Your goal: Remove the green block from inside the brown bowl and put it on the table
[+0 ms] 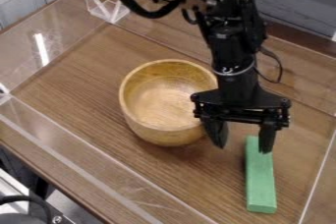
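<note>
Green block [261, 181]: solid bright green. Brown bowl [165, 103]: light tan wood with faint grain, paler inside. Table [92, 66]: glossy brown wood-grain with clear plastic walls [39, 43]; arm [233, 36] and fingers [214, 130] black.

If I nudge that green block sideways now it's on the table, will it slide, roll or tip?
The green block lies flat and long, so it probably slides, not rolls. Its low profile makes tipping unlikely. The table looks glossy, so it may skid easily.
</note>
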Available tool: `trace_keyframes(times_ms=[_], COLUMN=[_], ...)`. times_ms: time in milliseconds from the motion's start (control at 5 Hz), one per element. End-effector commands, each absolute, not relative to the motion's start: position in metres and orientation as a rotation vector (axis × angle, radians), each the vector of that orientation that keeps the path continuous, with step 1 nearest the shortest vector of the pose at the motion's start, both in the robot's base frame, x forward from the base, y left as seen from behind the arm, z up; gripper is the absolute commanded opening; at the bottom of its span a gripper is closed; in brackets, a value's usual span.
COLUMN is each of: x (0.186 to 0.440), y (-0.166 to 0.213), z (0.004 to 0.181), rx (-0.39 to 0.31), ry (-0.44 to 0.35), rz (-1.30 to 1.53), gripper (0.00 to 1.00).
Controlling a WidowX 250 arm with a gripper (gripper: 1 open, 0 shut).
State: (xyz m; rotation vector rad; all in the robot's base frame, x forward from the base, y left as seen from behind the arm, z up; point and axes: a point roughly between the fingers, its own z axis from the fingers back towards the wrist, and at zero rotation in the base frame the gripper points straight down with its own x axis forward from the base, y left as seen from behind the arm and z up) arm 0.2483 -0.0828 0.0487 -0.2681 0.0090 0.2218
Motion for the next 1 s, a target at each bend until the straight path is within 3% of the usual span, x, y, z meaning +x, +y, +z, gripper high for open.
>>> trace_keyframes(times_ms=[0,600,800], x=[0.256,0.258,0.258], y=[-0.083,-0.084,-0.085], z=[0.052,0.033,0.027], rx=[-0.279,-0.278,-0.278], ry=[-0.030,-0.035,-0.036], rz=[0.232,0.254,0.259], gripper=[1.00,1.00,0.00])
